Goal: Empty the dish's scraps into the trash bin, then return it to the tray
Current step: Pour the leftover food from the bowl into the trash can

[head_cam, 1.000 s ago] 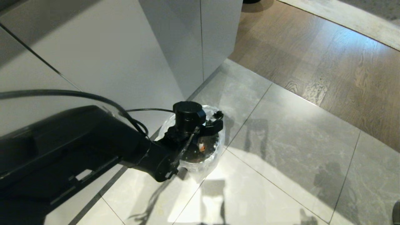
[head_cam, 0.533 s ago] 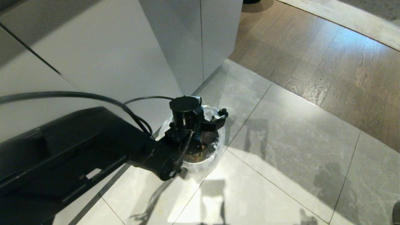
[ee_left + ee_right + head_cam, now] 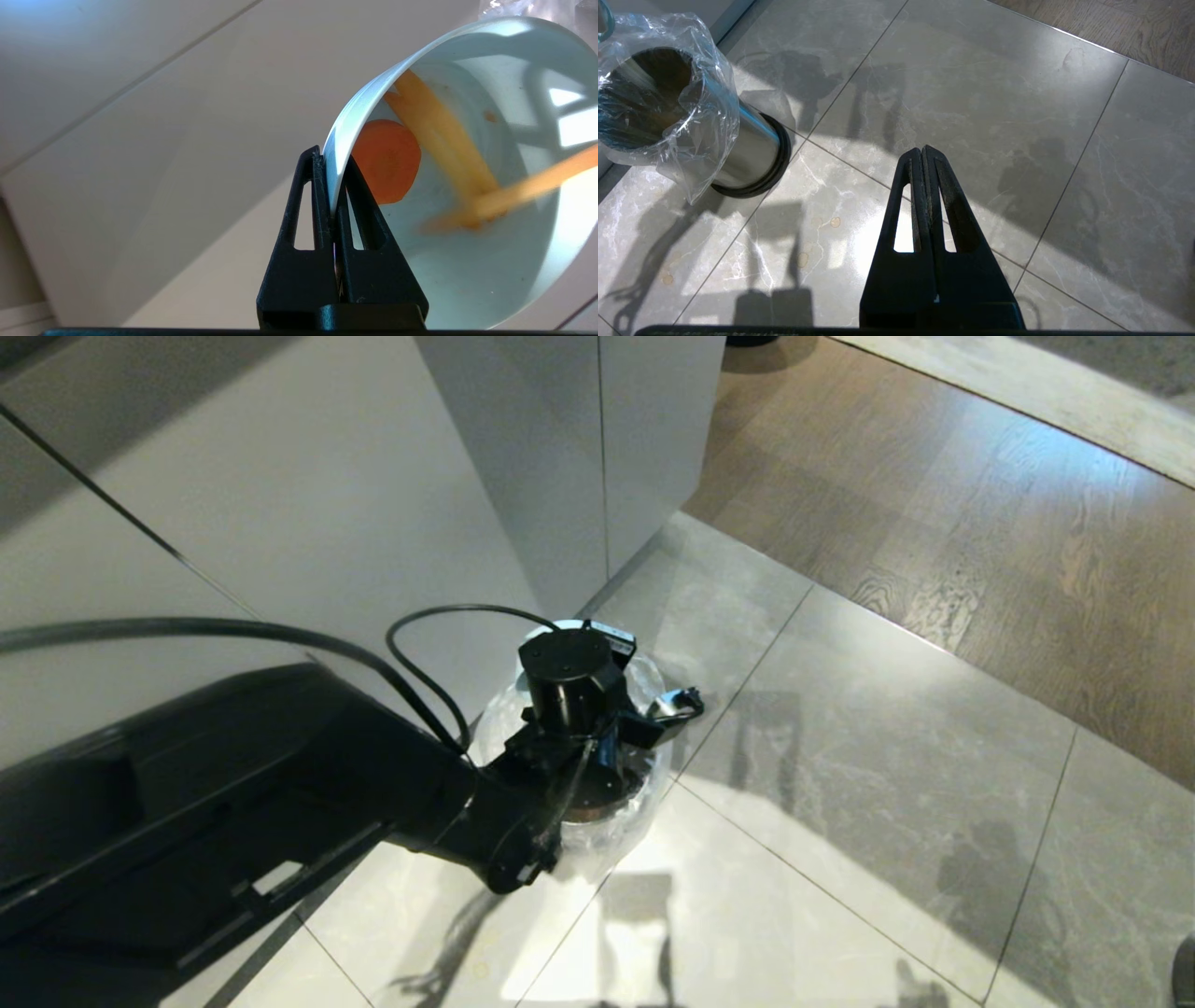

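Grey marble-look floor tiles [image 3: 840,784], a white cabinet front [image 3: 308,504] on the robot's left, and a strip of wood flooring [image 3: 980,504] farther off make up the setting.

Dish [image 3: 467,242]: pale-blue bowl, tipped steeply on its side, mouth facing the wrist camera. Left gripper [image 3: 332,186] is clamped tight on the rim, one finger [image 3: 362,219] inside the bowl, the other outside against the wall.

Scraps [image 3: 387,161]: one round orange slice sits on the inner wall just beside the pinched rim; a yellow strip lies along the wall next to it; another yellow strip shows blurred across the bowl's mouth.

Trash bin [image 3: 742,140]: small shiny metal cylinder standing upright on the tiles, near the cabinet's base, with a crinkled clear plastic bag [image 3: 700,116] folded over its rim. Head view puts the left arm's wrist [image 3: 569,691] directly over the bin [image 3: 616,821], hiding most of the opening; a black cable [image 3: 439,653] loops up from the arm. Dish barely shows there, so its exact place over the rim cannot be told.

Tray: not in any view.

Right gripper [image 3: 923,151]: fingers pressed together, holding nothing, hanging over bare tile to one side of the bin, well apart from it.
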